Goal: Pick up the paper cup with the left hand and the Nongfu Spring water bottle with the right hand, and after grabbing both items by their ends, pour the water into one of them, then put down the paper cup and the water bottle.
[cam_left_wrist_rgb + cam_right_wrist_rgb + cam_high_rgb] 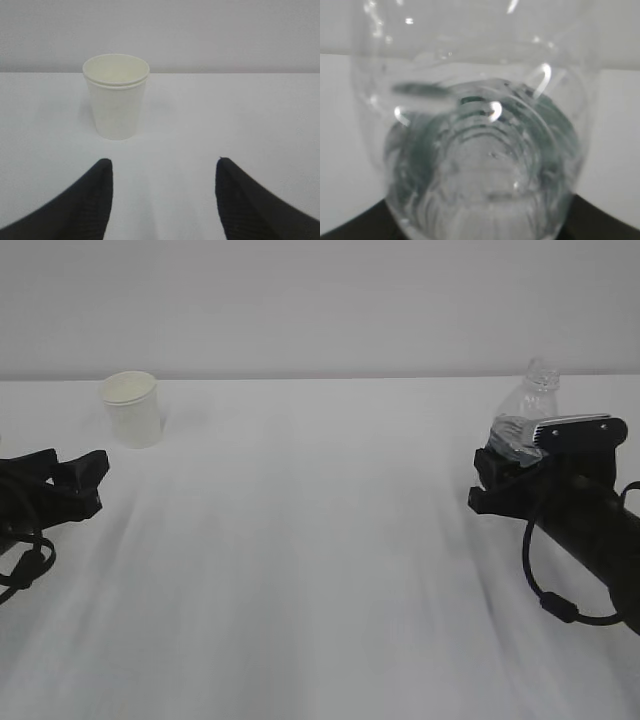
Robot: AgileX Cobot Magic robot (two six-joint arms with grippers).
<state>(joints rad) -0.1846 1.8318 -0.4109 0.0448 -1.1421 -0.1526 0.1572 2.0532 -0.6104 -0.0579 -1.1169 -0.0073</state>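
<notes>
Cup taken as the landmark: white paper cup, upright on the white bench toward the far left, near the back edge, with nothing gripping it. Left gripper is held above the bench, nearer the camera than the cup and slightly to its left, well apart from it; in the left wrist view the two black fingertips stand apart with bare bench between them, and the cup is ahead, offset left of the gap, not yet between the jaws. Far right of the cup, across the bench, stands the Nongfu Spring water bottle, clear, neck up and tilted a little. Right gripper is at the bottle's lower part; the right wrist view is filled by the bottle seen very close, green label showing through the plastic, jaw tips just visible at the bottom corners on either side. Jaws look closed around the bottle, though whether it is lifted off the bench cannot be told. Water level not readable. Progress, as judged: bottle grasp made or nearly so; cup pickup not begun; pouring and setting both down still remain.
</notes>
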